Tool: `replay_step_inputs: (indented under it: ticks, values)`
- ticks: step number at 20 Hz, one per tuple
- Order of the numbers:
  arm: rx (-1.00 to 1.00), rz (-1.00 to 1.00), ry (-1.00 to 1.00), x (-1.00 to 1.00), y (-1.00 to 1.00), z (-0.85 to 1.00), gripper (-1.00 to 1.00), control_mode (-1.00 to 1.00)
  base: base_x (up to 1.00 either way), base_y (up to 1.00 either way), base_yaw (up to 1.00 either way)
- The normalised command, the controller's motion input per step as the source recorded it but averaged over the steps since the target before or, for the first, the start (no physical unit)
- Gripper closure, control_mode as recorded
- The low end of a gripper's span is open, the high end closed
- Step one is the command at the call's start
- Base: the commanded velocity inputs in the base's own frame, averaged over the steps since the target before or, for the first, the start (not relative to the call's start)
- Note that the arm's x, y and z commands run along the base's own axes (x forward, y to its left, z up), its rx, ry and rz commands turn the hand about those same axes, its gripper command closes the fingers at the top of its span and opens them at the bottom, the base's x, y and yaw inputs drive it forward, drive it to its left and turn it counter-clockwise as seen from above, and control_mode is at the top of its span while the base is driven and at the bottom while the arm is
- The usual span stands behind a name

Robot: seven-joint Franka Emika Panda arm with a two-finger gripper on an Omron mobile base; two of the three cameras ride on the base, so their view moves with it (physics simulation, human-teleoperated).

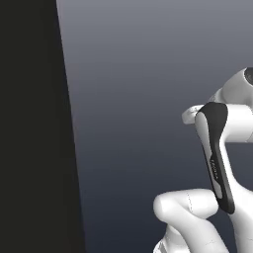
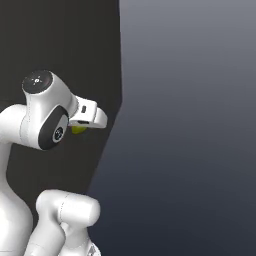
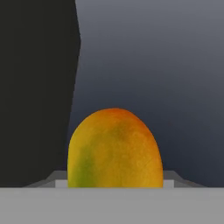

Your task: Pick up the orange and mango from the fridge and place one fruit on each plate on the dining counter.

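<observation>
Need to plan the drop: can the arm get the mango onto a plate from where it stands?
Probably not yet. The pincer is shut on the mango, but ahead lies a grey surface beside a dark panel, with neither plate nor counter in sight.

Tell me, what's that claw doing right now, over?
Claw shut on the mango, fruit held up close. Plain grey surface ahead, dark panel to one side. Nothing seen blocking the way, over.
</observation>
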Motion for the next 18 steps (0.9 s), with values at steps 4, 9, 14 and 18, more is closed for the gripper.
replay_step_inputs:
  ticks: [4,9,14,18]
  values:
    - [0.0,0.0,0.0,0.0,0.0,0.0,1.0,1.0,1.0,-0.84,0.47]
    - [0.0,0.0,0.0,0.0,0.0,0.0,1.0,1.0,1.0,-0.88,0.46]
    - [0.0,0.0,0.0,0.0,0.0,0.0,1.0,1.0,1.0,-0.87,0.45]
    - [0.0,0.0,0.0,0.0,0.0,0.0,1.0,1.0,1.0,-0.75,0.47]
